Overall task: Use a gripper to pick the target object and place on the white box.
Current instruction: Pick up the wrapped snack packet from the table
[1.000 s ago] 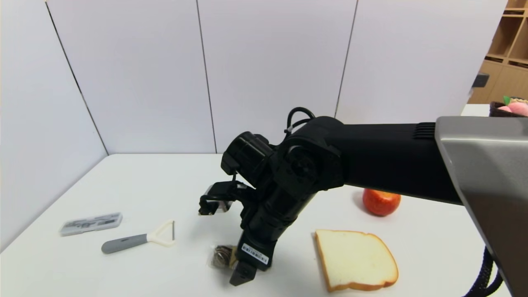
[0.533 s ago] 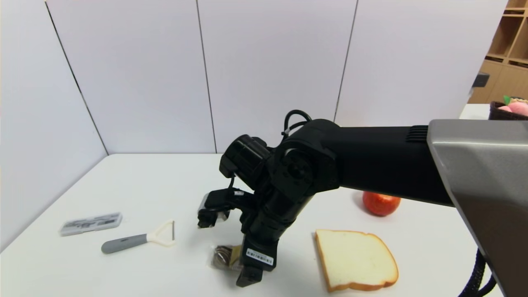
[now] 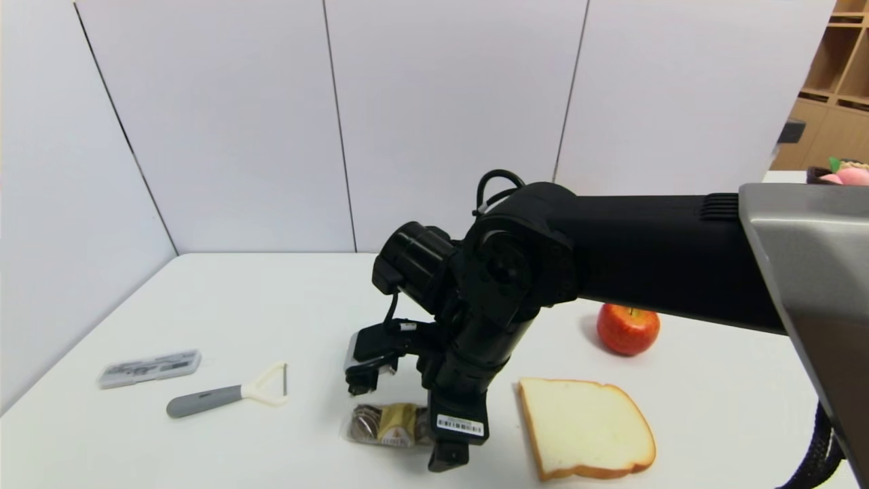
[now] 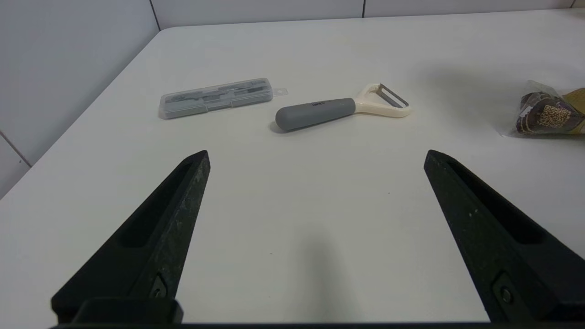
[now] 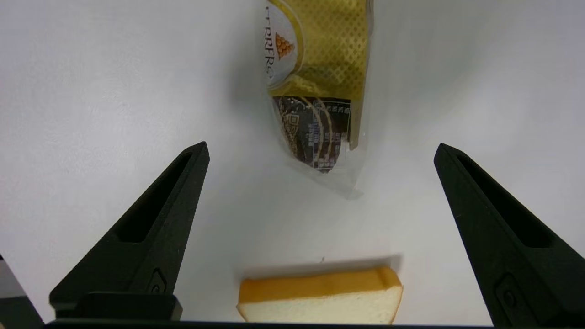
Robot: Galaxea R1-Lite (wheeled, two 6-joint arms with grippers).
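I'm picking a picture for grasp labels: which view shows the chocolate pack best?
Right wrist view: its gold middle and one brown end are large. Head view shows the chocolate pack partly covered; left wrist, one end.

"What's the chocolate pack (image 3: 396, 424) wrapped in?"
"Clear, crinkled plastic, glossy, over dimpled gold wrapping."
"And the peeler (image 3: 207, 401)?"
"Smooth matt grey handle; its blade looks like metal."
"The flat case (image 3: 151, 369)?"
"Translucent plastic."
"The apple (image 3: 628, 329)?"
"Shiny skin. The tabletop (image 3: 244, 305) is smooth, softly reflective."
"The pincer (image 5: 321, 148)?"
"Matt black, faintly grainy."
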